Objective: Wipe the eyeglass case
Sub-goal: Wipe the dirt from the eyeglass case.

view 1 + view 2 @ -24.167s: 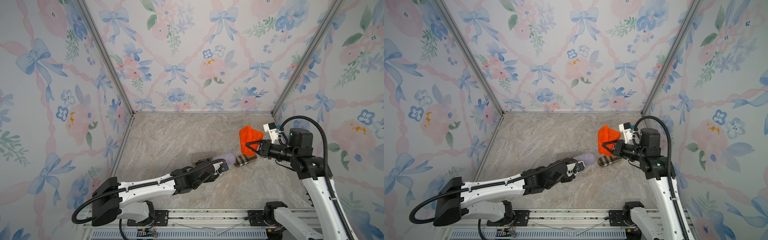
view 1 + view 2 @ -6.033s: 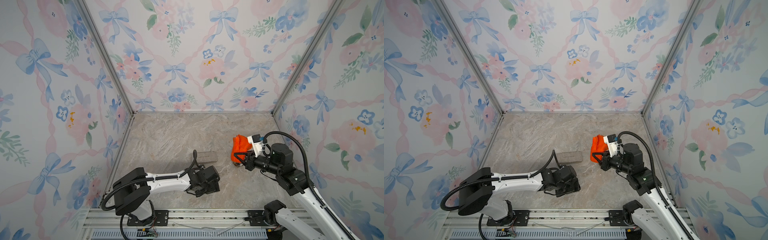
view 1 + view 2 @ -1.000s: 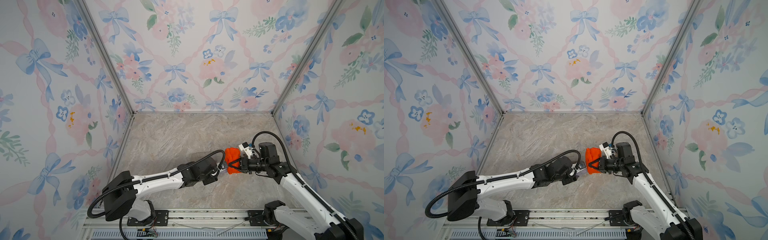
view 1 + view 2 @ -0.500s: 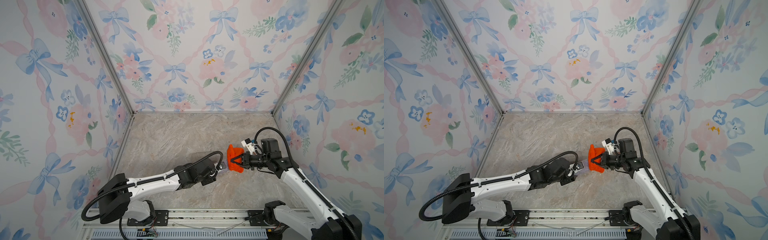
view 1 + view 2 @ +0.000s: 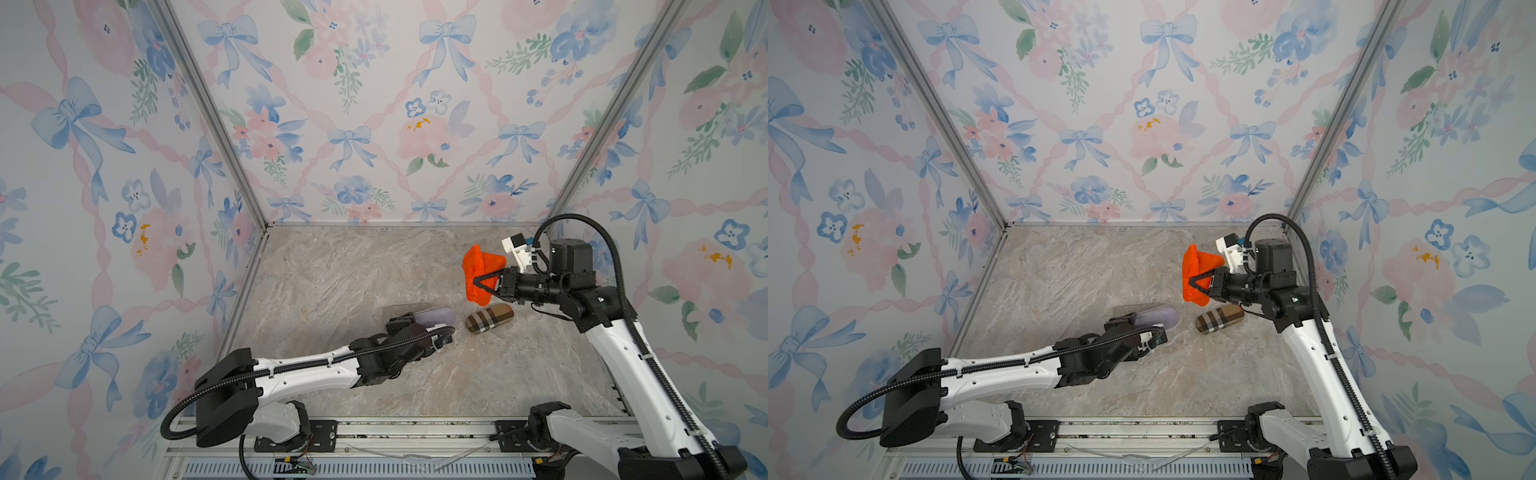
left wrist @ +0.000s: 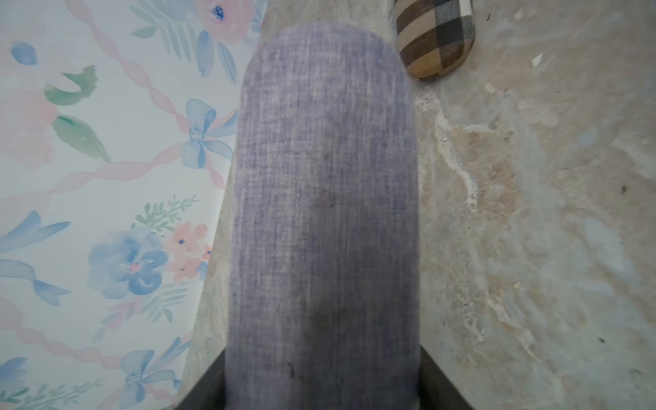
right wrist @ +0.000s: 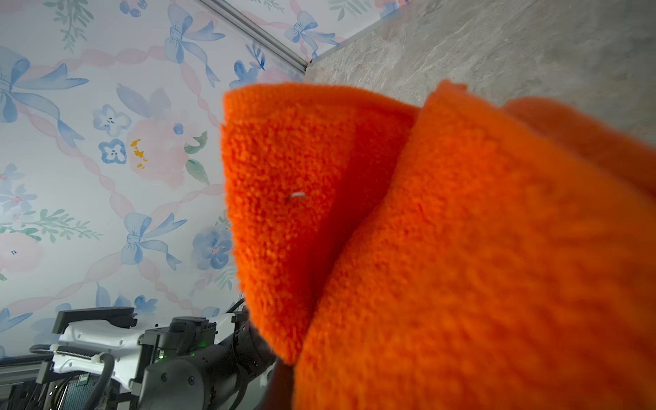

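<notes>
Left arm point(image 5: 307, 368) reaches low across the front of the bench point(image 5: 332, 270). Left gripper point(image 5: 415, 323) has its fingers point(image 6: 209, 387) clamped on one end of the lavender eyeglass case point(image 5: 434, 316). The case sticks straight out past the fingers, lengthwise and roughly level, low over the bench. Can't tell if it touches the surface. In the left wrist view the case fills the middle and its woven fabric shows some darker smudges.

Just past its free end lies a plaid eyeglass case point(image 5: 489, 318), flat on the bench, close to the lavender one but not touching it. It shows in both top views.

Farther back, above the plaid case, right gripper point(image 5: 478, 284) has its fingers pinched together on an orange cloth point(image 5: 478, 266). The cloth is held up off the bench, bunched and folded, well clear of both cases. It blocks most of the right wrist view.

Floral wallpaper walls point(image 5: 374, 124) close in the back and sides.
</notes>
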Robot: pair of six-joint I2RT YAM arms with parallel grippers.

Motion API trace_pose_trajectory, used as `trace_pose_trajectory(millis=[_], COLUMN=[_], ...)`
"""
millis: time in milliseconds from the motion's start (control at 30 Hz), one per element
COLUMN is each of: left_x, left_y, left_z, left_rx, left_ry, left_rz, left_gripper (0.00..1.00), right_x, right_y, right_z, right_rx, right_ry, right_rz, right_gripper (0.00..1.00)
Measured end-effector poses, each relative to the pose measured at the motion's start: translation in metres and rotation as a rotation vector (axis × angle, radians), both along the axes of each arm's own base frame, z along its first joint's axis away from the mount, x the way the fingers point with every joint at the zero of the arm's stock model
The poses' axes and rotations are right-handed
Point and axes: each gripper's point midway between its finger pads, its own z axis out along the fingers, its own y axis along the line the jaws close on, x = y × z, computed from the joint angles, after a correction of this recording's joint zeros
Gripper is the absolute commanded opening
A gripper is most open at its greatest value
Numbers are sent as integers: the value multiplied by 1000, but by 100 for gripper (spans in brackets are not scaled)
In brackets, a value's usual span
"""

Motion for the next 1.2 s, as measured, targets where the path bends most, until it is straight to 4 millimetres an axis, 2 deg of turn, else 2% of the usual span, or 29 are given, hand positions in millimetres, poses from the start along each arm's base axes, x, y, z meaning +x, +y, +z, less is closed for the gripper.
trace_pose_trajectory(millis=[100, 233, 333, 467, 667, 767, 933, 1000, 1100, 1200], left_x=[-1, -3, -3, -3, -7, -8, -8, -8, -8, -9], left_y=[-6, -14, -15, -15, -10, -11, -9, -8, -8, -9], left_z=[11, 17, 20, 20, 7, 7, 7, 5, 7, 10], left_rx=[37, 85, 114, 136, 207, 217, 231, 232, 221, 207], left_ry=[-77, -140, -168, -185, -191, -200, -202, -200, -201, -201], left_rz=[-21, -49, -56, -72, -99, -106, -104, -101, -103, -111], left_gripper=[27, 26, 26, 25, 24, 23, 23, 23, 23, 21], right_x=[-3, -2, -1, -6, -3, -10, -20, -21, -18, -17], right_y=[27, 61, 75, 72, 37, 47, 87, 94, 86, 63], right_z=[-9, -31, -53, -84, -105, -105, -105, -105, -104, -104], right_rx=[2, -1, -6, -6, -6, -8, 4, 10, 23, 49], right_ry=[42, 111, 160, 235, 297, 292, 284, 282, 284, 291], right_rz=[77, 157, 181, 203, 152, 189, 300, 323, 311, 275], right_gripper=[0, 0, 0, 0, 0, 0, 0, 0, 0, 0])
